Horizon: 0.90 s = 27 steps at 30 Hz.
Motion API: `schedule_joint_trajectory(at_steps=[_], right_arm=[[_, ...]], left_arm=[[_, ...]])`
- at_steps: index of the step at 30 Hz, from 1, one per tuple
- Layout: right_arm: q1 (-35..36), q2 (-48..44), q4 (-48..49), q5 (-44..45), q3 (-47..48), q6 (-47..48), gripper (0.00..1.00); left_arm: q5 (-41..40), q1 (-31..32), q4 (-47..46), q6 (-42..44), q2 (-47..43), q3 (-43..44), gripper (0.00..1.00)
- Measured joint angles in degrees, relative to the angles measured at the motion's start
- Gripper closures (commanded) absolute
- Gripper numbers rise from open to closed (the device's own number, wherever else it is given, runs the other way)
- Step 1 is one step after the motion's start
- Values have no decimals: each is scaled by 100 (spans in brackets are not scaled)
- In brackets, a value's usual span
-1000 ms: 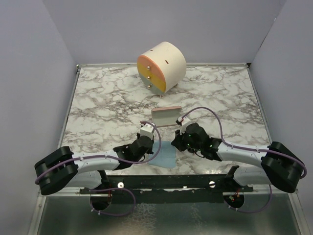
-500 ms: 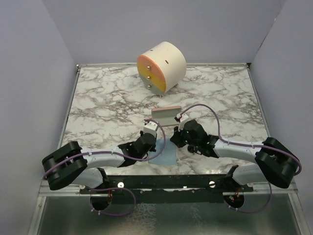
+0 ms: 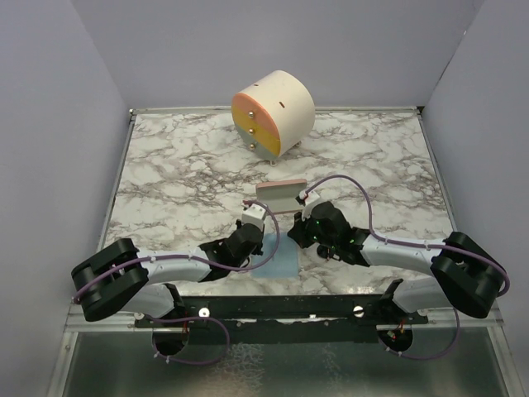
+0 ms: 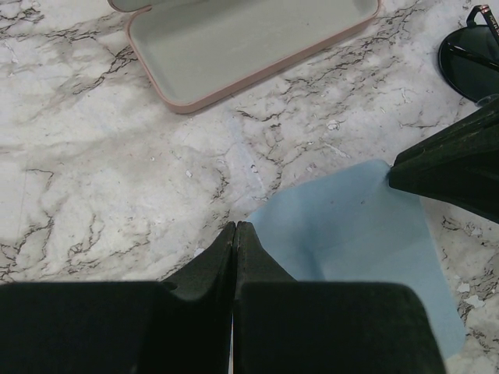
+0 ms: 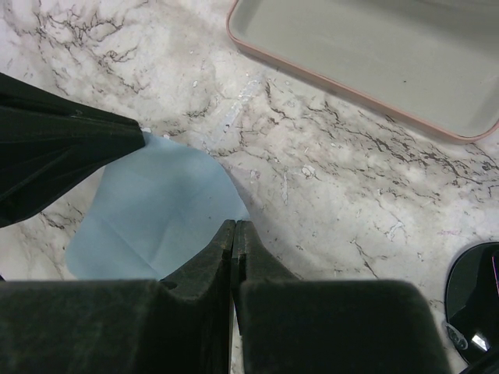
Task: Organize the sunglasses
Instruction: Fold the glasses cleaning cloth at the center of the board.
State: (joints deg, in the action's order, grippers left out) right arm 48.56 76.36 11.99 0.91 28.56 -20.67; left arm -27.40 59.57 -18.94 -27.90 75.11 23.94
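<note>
Holding: light blue cloth (image 4: 359, 226), one corner pinched between the pressed-together fingers of the left gripper (image 4: 235, 227), a neighbouring corner pinched likewise by the right gripper (image 5: 234, 224); the cloth sits at mid-width of the marble table (image 3: 165, 182), close to its near edge. Sunglasses (image 4: 470, 66): on the table just right of the cloth, beside the right gripper; a dark lens and part of the frame and an arm show. Pink case (image 4: 249, 39): open, just beyond the cloth. Round drawer unit (image 3: 273, 112): far edge, centre.
</note>
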Motion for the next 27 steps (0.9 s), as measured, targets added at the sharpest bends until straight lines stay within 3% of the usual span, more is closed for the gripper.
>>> schedule_joint_trajectory(at_steps=[13,27], right_arm=[[-28,-90,28,-13,-151,-4,99],[-28,-212,28,-214,-369,-26,99]], left_arm=[[0,-26,-33,-221,-693,-542,100],[116,-24,-37,-396,-723,-656,100]])
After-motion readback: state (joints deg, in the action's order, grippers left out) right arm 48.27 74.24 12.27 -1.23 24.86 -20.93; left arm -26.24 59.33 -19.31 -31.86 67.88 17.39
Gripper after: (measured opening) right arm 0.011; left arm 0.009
